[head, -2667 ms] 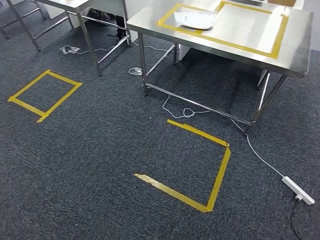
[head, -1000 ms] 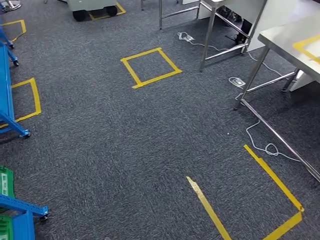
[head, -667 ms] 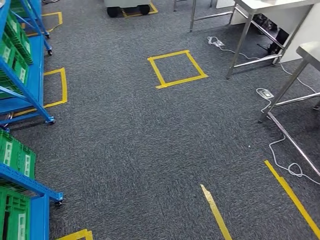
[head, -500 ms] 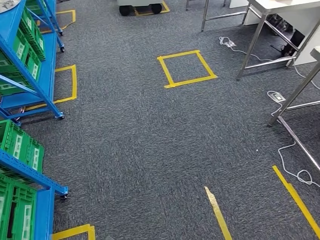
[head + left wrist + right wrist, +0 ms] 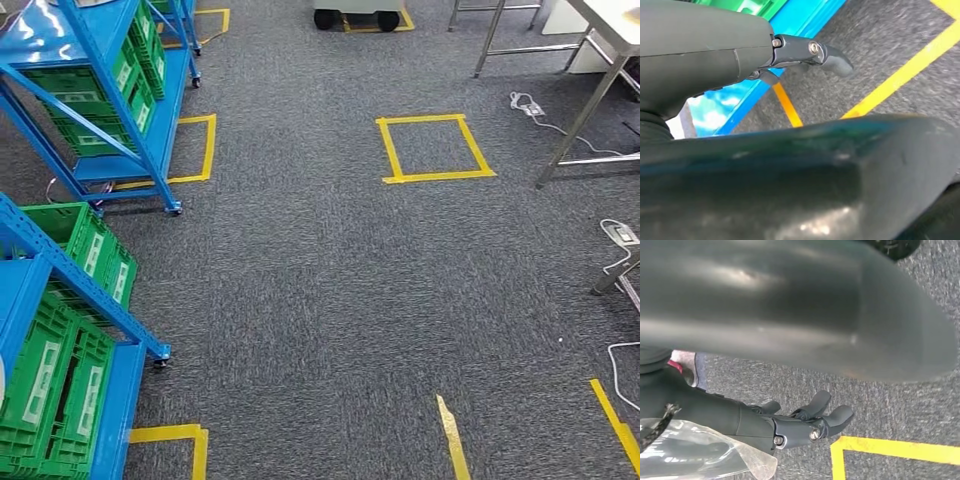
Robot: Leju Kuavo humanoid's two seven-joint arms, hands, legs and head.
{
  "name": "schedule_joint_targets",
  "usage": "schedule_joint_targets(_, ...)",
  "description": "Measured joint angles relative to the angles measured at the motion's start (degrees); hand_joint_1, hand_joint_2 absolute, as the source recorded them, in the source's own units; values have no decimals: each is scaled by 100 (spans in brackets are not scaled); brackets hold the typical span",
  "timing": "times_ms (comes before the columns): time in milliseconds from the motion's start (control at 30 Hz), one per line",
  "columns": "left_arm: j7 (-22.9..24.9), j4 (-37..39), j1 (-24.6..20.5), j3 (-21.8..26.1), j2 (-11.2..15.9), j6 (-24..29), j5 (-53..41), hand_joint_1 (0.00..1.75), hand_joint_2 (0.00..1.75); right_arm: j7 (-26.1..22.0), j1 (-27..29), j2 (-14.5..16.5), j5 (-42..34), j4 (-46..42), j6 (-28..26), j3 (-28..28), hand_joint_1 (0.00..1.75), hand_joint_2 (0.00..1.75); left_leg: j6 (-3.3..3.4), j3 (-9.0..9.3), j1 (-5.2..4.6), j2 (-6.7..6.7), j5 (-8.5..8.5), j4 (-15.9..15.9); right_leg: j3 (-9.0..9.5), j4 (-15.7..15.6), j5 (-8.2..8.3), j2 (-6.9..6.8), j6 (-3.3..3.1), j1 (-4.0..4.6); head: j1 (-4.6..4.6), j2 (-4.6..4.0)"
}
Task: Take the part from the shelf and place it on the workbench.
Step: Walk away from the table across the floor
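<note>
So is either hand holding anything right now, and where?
Nothing held: left hand and right hand show straight, empty fingers. Clear plastic beside right wrist, ungripped.

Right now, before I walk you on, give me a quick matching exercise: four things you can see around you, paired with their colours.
Things:
1. shelf frame
2. crates
3. floor tape square
4. carpet

Colours:
A. yellow
B. dark grey
C. blue
D. green

Pairs: 1-C, 2-D, 3-A, 4-B
</note>
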Motion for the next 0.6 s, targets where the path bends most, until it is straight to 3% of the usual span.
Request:
schedule_joint_targets(33, -4, 15, 4, 3, 3, 5, 6, 0, 0, -11, -19, 14, 5, 31, 14, -1, 0, 0, 32, 1, 8, -65, 13, -20, -4, 22, -38, 47, 29, -8, 8, -1)
schedule_joint_targets(100, -11, 37, -4, 11, 5, 16, 16, 0, 0, -36, -46, 37, 13, 96, 40, -2, 0, 0, 101, 11, 38, -186, 45, -63, -171, 372, -268, 344, 71, -28, 33, 1)
schedule_joint_targets(167, -24, 53, -22, 15, -5, 21, 21, 0, 0, -49, -45, 66, 17, 170, 73, -2, 0, 0, 137, 3, 44, -325, 53, -65, -575, 1170, -616, 633, 86, -40, 55, 0)
schedule_joint_targets(200, -30, 62, -30, 16, -10, 22, 22, 0, 0, -55, -41, 79, 18, 206, 90, -2, 0, 0, 143, 4, 41, -407, 54, -63, -777, 1529, -714, 675, 91, -41, 56, 0)
schedule_joint_targets(233, -35, 71, -32, 17, -14, 24, 23, 0, 0, -59, -39, 90, 19, 241, 105, -2, 0, 0, 143, 9, 38, -491, 53, -62, -907, 1710, -701, 691, 92, -40, 56, -1)
schedule_joint_targets(300, -38, 85, -31, 19, -13, 28, 23, 0, 0, -71, -42, 101, 21, 295, 122, -2, 0, 0, 138, 27, 37, -637, 50, -59, -902, 1511, -418, 707, 86, -42, 56, -1)
schedule_joint_targets(333, -39, 91, -30, 20, -14, 29, 23, 0, 0, -74, -44, 104, 22, 316, 128, -2, 0, 0, 132, 38, 39, -701, 46, -57, -790, 1202, -204, 733, 80, -47, 56, -1)
schedule_joint_targets(400, -43, 100, -34, 21, -17, 31, 24, 0, 0, -80, -48, 111, 25, 359, 138, -2, 0, 0, 103, 46, 38, -823, 33, -45, -513, 521, 108, 953, 69, -72, 59, -1)
schedule_joint_targets(467, -44, 108, -41, 22, -19, 41, 29, 0, 0, -89, -64, 132, 29, 413, 159, -2, 0, 0, 45, 6, 44, -950, 38, -22, -327, 147, 184, 1155, 44, -89, 55, -1)
schedule_joint_targets(500, -44, 115, -39, 23, -19, 49, 33, 0, 0, -93, -73, 148, 31, 438, 174, -2, 0, 0, 10, -19, 51, -1012, 52, -15, -299, 118, 161, 1166, 24, -84, 51, 0)
schedule_joint_targets(533, -44, 123, -31, 25, -18, 55, 36, 0, 0, -98, -82, 166, 32, 461, 190, -2, 0, 0, -23, -41, 64, -1068, 63, -14, -282, 108, 165, 1110, -3, -80, 46, 0)
schedule_joint_targets(567, -45, 132, -21, 28, -17, 60, 38, 0, 0, -101, -86, 186, 32, 482, 205, -2, 0, 0, -51, -57, 68, -1034, 47, 9, -273, 94, 174, 1045, -33, -79, 47, 0)
schedule_joint_targets(600, -45, 140, -16, 31, -17, 62, 40, 0, 0, -108, -86, 204, 32, 506, 219, -3, 0, 0, -78, -98, 63, -917, -22, 100, -262, 78, 181, 973, -73, -79, 32, 1)
